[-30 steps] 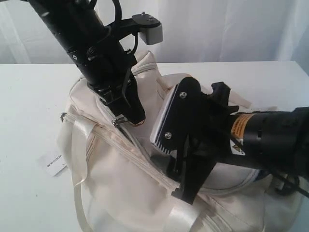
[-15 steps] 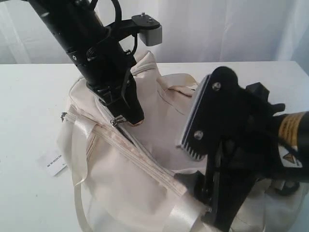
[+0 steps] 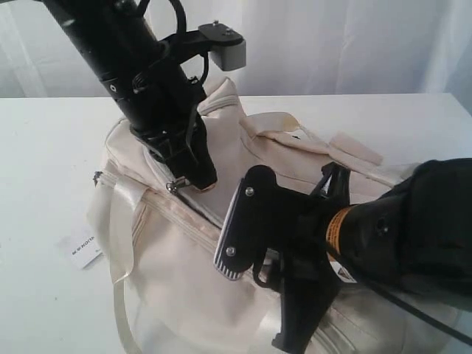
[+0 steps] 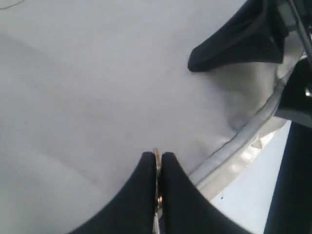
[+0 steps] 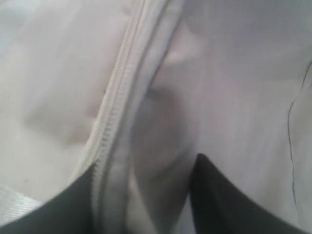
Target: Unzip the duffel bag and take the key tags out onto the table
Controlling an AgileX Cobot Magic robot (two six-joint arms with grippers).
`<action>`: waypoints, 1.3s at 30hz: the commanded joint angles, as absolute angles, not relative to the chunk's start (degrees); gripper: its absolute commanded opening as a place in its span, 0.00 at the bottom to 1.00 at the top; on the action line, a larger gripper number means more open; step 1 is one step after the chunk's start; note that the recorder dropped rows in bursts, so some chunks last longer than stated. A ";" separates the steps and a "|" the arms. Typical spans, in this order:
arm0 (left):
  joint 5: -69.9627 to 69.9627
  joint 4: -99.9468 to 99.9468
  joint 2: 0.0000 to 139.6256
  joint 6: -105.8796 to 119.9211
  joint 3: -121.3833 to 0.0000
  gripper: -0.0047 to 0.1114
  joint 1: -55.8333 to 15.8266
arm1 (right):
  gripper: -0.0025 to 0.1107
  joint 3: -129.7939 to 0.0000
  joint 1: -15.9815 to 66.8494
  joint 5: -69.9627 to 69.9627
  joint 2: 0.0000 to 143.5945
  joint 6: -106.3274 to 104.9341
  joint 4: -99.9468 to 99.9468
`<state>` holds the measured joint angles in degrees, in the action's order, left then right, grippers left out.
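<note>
The cream-white duffel bag (image 3: 184, 280) lies on the white table (image 3: 44, 147). My left gripper (image 3: 193, 181) is shut on the metal zipper pull (image 4: 157, 158) at the top of the bag. My right gripper (image 5: 145, 165) presses down on the bag's front. Its jaws stand apart, astride a fold of cream fabric beside the zipper (image 5: 114, 105). One dark finger (image 5: 229, 195) lies next to the fold, the other against the zipper tape. In the exterior view the right gripper (image 3: 295, 335) points down at the bag's near side. The key tags are hidden.
A white paper label (image 3: 80, 249) lies on the table left of the bag. Satin straps (image 3: 122, 221) loop over the bag's left end. A white curtain hangs behind the table. The right arm's bulk covers the bag's right half.
My right arm has swung left and lower onto the bag's front, and its jaws have narrowed around a fabric fold. The left gripper has stayed shut on the zipper pull.
</note>
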<state>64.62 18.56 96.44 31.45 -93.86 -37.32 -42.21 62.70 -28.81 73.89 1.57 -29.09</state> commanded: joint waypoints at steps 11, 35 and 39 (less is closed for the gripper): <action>69.96 11.03 95.35 26.39 -93.72 0.04 -37.31 | 0.02 -42.81 62.76 -40.28 73.62 5.05 -31.49; 62.49 -1.42 95.35 22.08 -93.72 0.04 -36.96 | 0.02 -42.81 62.76 -50.38 73.62 5.29 -28.62; 61.20 -1.41 95.35 22.08 -93.72 0.04 -36.70 | 0.02 -42.59 62.76 -54.10 73.62 5.29 -28.28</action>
<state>60.55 2.00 96.44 22.39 -93.86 -37.39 -43.37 62.90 -43.40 73.89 4.98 -29.30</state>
